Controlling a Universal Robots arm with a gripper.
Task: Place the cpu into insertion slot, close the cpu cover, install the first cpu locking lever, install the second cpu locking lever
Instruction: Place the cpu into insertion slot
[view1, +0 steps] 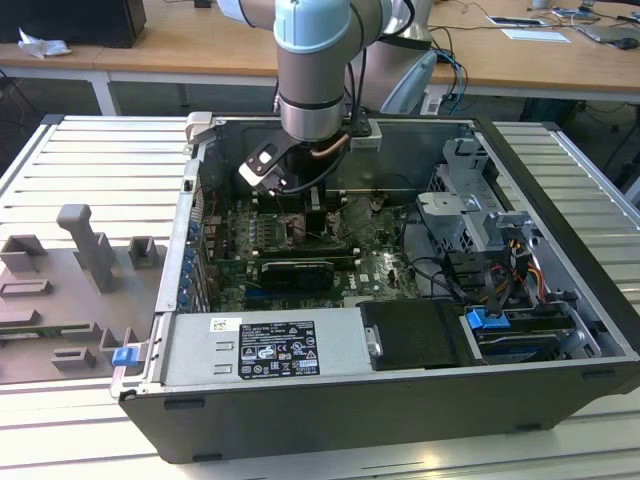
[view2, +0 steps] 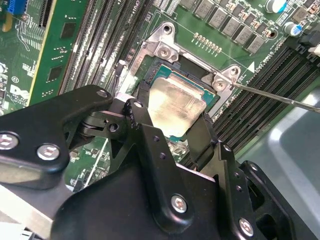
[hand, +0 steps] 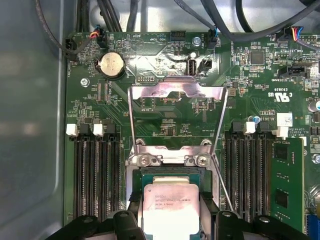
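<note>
The cpu (view2: 175, 106), a small square chip with a pale metal top, sits between my gripper's (view2: 172, 120) black fingers (view2: 141, 107), which press on two opposite edges. It is right over the insertion slot (view2: 186, 75), whose dark rim shows around it; I cannot tell whether it is seated. In the first wrist view the cpu (hand: 169, 206) lies low between the fingers (hand: 131, 215), and the cpu cover (hand: 175, 91) is swung open, lying back over the board. Two thin locking levers (hand: 220, 125) stand free beside the cover. My gripper (view1: 300, 200) reaches down into the case.
Long black memory slots (hand: 95, 175) flank the socket on both sides. A green card (hand: 287, 185) stands beside them. The open case (view1: 330, 400) holds a power supply (view1: 270, 345), a drive cage (view1: 470, 215) and cables (view1: 500, 260). A grey fixture tray (view1: 70, 290) lies at the exterior view's left.
</note>
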